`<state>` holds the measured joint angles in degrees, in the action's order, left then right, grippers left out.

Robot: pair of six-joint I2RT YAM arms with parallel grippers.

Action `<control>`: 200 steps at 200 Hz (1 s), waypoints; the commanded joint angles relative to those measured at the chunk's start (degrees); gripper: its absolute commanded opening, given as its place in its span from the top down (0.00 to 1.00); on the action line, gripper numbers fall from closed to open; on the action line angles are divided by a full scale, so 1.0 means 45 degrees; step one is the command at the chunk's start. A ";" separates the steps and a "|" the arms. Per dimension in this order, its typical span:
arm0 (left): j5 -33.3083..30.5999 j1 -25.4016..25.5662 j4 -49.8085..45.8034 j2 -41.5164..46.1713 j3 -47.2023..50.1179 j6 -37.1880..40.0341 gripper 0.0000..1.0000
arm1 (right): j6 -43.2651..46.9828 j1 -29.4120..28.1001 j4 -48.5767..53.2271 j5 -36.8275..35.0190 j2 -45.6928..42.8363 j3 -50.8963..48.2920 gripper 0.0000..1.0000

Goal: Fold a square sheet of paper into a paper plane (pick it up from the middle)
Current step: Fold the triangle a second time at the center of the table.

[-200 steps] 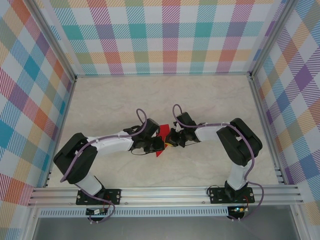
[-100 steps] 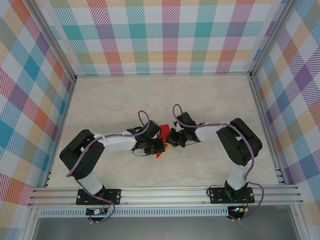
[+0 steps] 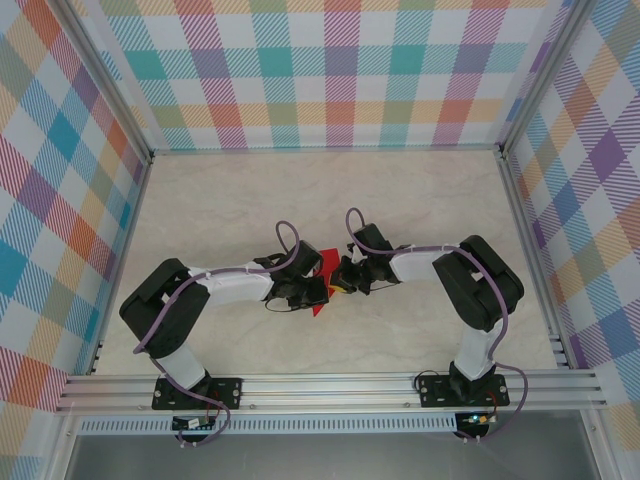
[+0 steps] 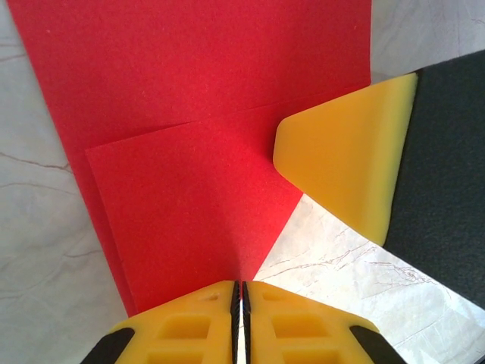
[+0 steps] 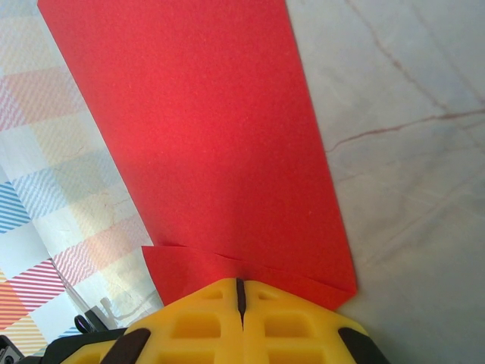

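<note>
1. Sheet of paper [image 3: 328,261]: bright red and folded. In the top view it sits at mid-frame on the pale marbled worktop [image 3: 420,200], between the tips of the two arms. One red part shows above the left arm's tip, and a small point shows below it.
2. Left hand [image 3: 320,291]: in the top view it reaches in from the left, just over the sheet.
3. Left hand, own wrist view [image 4: 241,288]: the yellow fingers at bottom centre are nearly together, with only a narrow slit between them, and they are just over the lower part of a folded flap. The sheet of paper [image 4: 197,114] spreads from there to the upper frame edge, with a crease line across its middle.
4. Right hand [image 3: 341,279]: in the top view it reaches in from the right, meeting the sheet beside the left hand.
5. Right hand, own wrist view [image 5: 240,287]: the fingers at bottom centre are pressed together on the sheet's lower edge. The sheet of paper [image 5: 212,136] rises as a broad band toward the upper left.
6. Yellow finger pad [image 4: 348,159]: on a black body at the right of the left wrist view, touching the sheet's right edge at the crease.
7. Plaid wall [image 5: 45,152]: at the left edge of the right wrist view, behind the sheet.
</note>
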<state>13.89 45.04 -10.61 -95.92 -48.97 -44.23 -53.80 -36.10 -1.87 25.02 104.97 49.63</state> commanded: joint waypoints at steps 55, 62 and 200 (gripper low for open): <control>-0.0310 0.0145 -0.0767 -0.0223 0.0471 -0.0144 0.89 | -0.0030 -0.0025 0.1603 -0.1360 0.1088 -0.0339 0.97; -0.0276 0.0133 -0.0757 -0.0228 0.0525 -0.0141 0.89 | -0.0033 -0.0026 0.1598 -0.1360 0.1105 -0.0344 0.97; 0.0798 0.0132 -0.0429 0.0565 0.0648 0.0253 0.90 | 0.0064 -0.0025 0.1846 -0.1418 0.1225 -0.0158 0.97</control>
<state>15.90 45.04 -10.66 -94.11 -47.68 -43.90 -53.76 -36.01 -0.40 25.39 105.36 50.50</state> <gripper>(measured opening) 0.106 0.045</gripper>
